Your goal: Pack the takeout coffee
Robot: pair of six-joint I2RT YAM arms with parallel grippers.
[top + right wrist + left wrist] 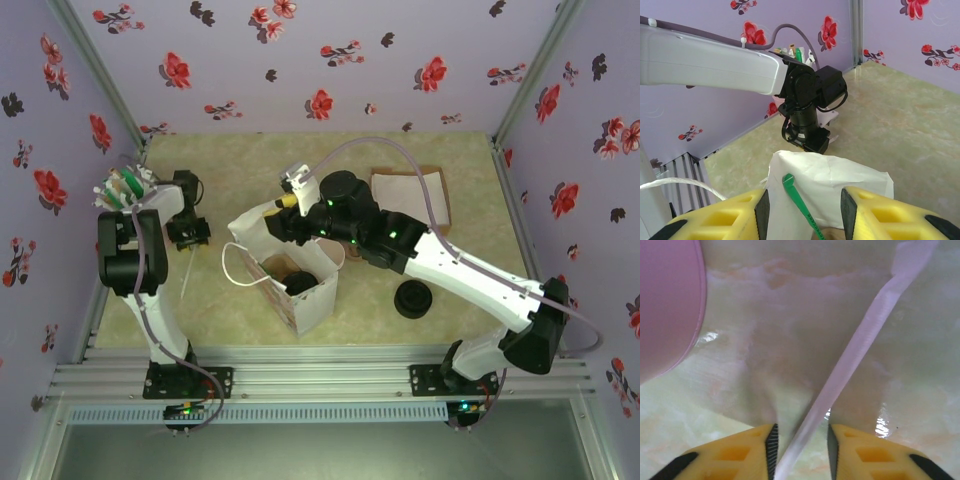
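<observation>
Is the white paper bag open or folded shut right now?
Open. From above, the white paper bag stands with mouth spread, dark round items visible inside.

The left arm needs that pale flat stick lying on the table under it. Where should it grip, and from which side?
Probably the shaft of the pale flat stick, pinched across its narrow width, coming straight down. It lies flat on the table, thin and long, so only its long edges offer a hold. The left gripper hangs over it, one finger either side.
</observation>
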